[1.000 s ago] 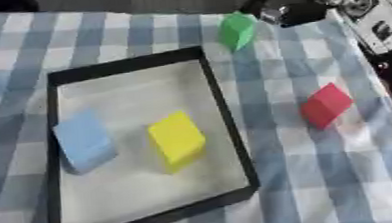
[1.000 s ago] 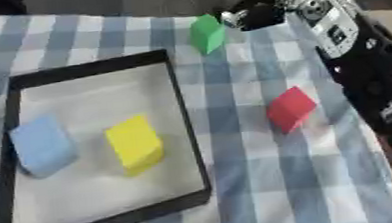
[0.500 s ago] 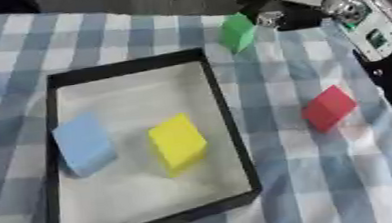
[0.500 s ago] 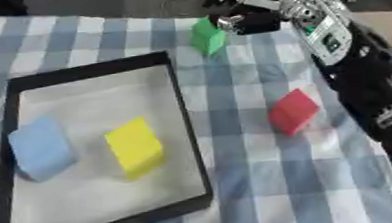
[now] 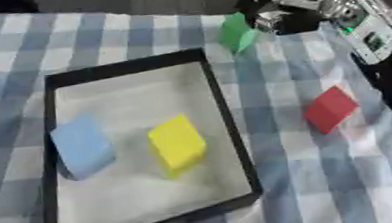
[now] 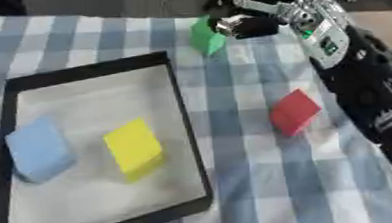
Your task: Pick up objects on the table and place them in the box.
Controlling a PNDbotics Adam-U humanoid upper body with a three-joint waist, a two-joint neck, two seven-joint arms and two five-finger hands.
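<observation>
The right hand [image 6: 244,23] reaches in from the far right corner of the table and sits against the green block [image 6: 205,36], which stands just outside the far edge of the box [image 6: 187,134], on the checked cloth [image 6: 239,170]. Its fingers curl toward the block's right side, but the blur keeps me from telling whether they already pinch it or only touch it, so the grip itself is uncertain. The step in hand looks like taking hold of this green block. To do it well, the thumb and fingers should meet on opposite flat faces of the block, not on an edge or corner, since the block looks tilted and could twist out. Once held, it should rise straight up before travelling, because the box's black rim lies just nearside and left of the hand and a low carry would catch it. Inside the box, down and left of the hand, a blue block [image 6: 37,151] and a yellow block [image 6: 134,147] already lie apart; the bare floor nearest the hand, at the far end of the box, is the easy spot to set down. A red block [image 6: 294,111] waits nearside of the hand, left of the forearm, so the arm should lift clear of it. The left hand shows in neither view.
</observation>
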